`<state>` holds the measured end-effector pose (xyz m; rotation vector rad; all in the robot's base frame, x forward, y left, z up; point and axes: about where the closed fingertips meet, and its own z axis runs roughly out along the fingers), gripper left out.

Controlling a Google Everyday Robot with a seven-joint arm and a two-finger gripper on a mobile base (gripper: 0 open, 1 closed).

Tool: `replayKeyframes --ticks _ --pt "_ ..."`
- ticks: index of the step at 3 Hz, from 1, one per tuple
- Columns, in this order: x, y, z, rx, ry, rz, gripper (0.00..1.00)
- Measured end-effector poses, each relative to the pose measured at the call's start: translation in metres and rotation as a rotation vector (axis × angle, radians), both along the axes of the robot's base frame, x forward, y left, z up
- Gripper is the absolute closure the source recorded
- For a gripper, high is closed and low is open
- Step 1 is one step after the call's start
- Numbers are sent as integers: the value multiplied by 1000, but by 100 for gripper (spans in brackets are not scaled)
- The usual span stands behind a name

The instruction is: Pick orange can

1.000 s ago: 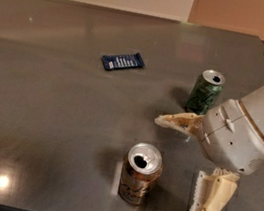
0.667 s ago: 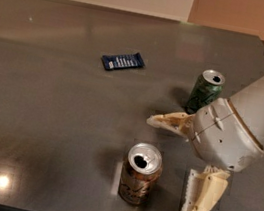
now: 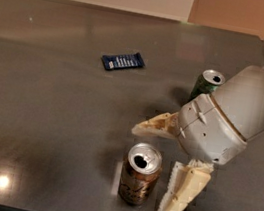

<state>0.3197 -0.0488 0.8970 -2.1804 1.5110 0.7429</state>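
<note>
Orange can (image 3: 139, 181) is standing upright on the grey table (image 3: 42, 122), near the front edge, opened top facing up. Gripper (image 3: 148, 173) is hovering right at it, fingers spread wide and gripping nothing: one finger (image 3: 157, 127) is reaching behind the can, the other (image 3: 180, 195) is sitting just beside its right side. Green can (image 3: 208, 84) is standing farther back, partly behind the arm. Dark blue packet (image 3: 123, 61) is lying well apart, back left.

office kitchenette perhaps, grey counter (image 3: 44, 112), gripper (image 3: 148, 173) above
</note>
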Motion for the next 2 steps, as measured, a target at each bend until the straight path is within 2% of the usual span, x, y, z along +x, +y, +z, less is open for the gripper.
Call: replayKeyframes --ticks 2 --pt "-1 10 6 8 33 32 65"
